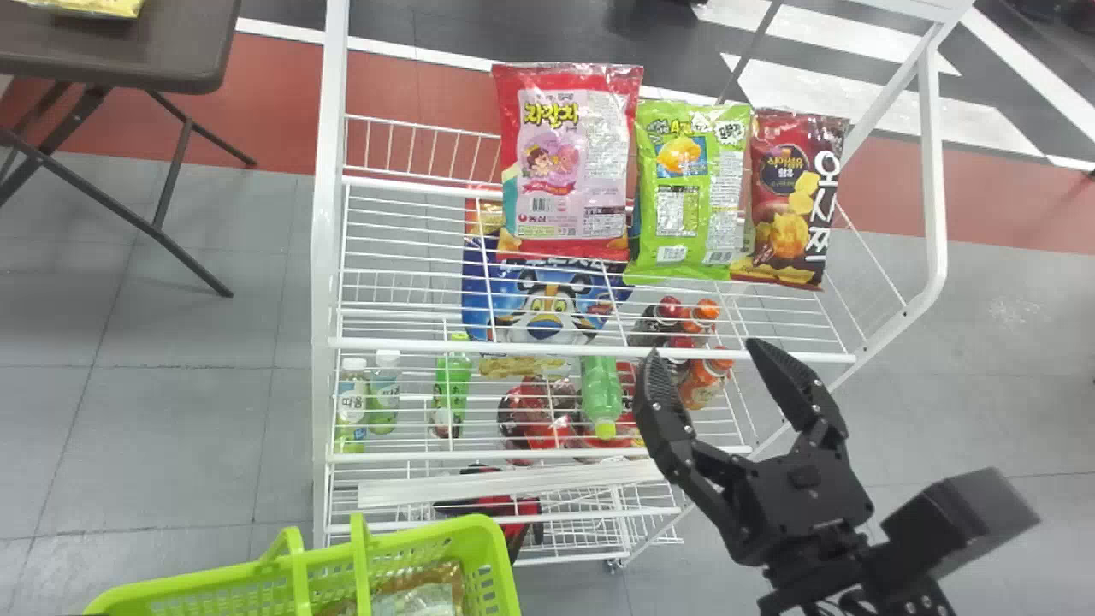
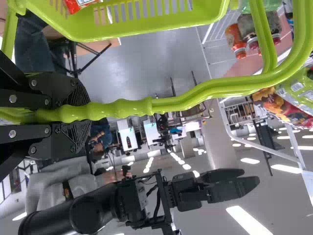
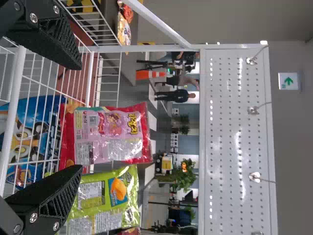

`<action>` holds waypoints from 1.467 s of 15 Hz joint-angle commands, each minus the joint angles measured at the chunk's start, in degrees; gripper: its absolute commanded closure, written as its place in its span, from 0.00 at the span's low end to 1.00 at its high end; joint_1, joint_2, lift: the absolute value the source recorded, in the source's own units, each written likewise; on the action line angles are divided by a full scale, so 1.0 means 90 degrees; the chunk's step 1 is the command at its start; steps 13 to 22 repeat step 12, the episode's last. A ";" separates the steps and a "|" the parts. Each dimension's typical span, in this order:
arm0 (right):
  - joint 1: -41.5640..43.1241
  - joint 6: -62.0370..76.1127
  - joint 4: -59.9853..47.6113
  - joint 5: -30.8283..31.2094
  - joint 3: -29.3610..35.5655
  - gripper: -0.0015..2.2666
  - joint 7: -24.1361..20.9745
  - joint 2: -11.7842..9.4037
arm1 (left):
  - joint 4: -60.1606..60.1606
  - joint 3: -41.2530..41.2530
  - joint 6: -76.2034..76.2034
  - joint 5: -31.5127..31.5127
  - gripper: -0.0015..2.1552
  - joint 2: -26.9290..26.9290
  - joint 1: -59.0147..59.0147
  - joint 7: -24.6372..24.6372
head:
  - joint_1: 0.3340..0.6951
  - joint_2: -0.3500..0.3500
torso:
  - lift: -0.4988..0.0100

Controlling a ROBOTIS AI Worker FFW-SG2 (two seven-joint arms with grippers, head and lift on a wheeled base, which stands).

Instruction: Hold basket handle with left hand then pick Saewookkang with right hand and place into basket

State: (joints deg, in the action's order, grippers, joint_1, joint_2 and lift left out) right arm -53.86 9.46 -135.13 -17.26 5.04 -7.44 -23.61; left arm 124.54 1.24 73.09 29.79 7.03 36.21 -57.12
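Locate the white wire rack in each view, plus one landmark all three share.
Head view: centre, running down from the top edge.
Left wrist view: right side of the picture, beyond the basket handle, partly cut off by the edge.
Right wrist view: mostly the left half.
Shared landmark: the snack bags at the rack.

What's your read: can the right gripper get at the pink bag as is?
Probably yes: the right gripper is open and empty, and nothing blocks the pink bag head-on, though the green bag crowds one side.
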 commanded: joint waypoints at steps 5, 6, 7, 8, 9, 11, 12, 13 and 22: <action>-0.0149 0.0086 -0.0044 -0.0133 0.0105 0.04 -0.0130 0.0231 | 0.0049 0.0214 0.0214 -0.0078 0.87 0.0020 -0.0010 0.0145 | 1.00 0.00 | 0.94; -0.0149 0.0086 -0.0044 -0.0123 0.0085 0.04 -0.0170 0.0231 | 0.0088 0.0195 0.0214 -0.0078 0.87 0.0030 0.0010 0.0145 | 1.00 0.00 | 0.94; -0.0149 0.0086 -0.0044 -0.0133 0.0085 0.04 -0.0179 0.0231 | 0.0108 0.0175 0.0214 -0.0078 0.87 0.0040 0.0020 0.0136 | 1.00 0.00 | 0.94; -0.0149 0.0086 -0.0044 -0.0133 0.0085 0.04 -0.0228 0.0240 | 0.0118 0.0156 0.0214 -0.0068 0.87 0.0040 0.0029 0.0136 | 1.00 0.00 | 0.94; -0.0149 0.0086 -0.0044 -0.0123 0.0085 0.04 -0.0257 0.0240 | 0.0118 0.0156 0.0214 -0.0068 0.87 0.0040 0.0029 0.0136 | 1.00 0.00 | 0.94; -0.0139 -0.0109 -0.0083 -0.0123 0.0075 0.04 -0.0345 0.0240 | 0.0137 0.0156 0.0214 -0.0068 0.87 0.0040 0.0039 0.0145 | 1.00 0.00 | 0.94; -0.0139 -0.0109 -0.0103 -0.0133 0.0075 0.03 -0.0355 0.0240 | 0.0137 0.0146 0.0214 -0.0068 0.87 0.0040 0.0039 0.0155 | 1.00 0.00 | 0.94; -0.0139 -0.0109 -0.0103 -0.0133 0.0075 0.03 -0.0355 0.0240 | 0.0137 0.0146 0.0214 -0.0068 0.87 0.0040 0.0039 0.0155 | 1.00 0.00 | 0.94; -0.0139 -0.0109 -0.0103 -0.0133 0.0075 0.03 -0.0355 0.0240 | 0.0137 0.0146 0.0214 -0.0068 0.87 0.0040 0.0039 0.0155 | 1.00 0.00 | 0.94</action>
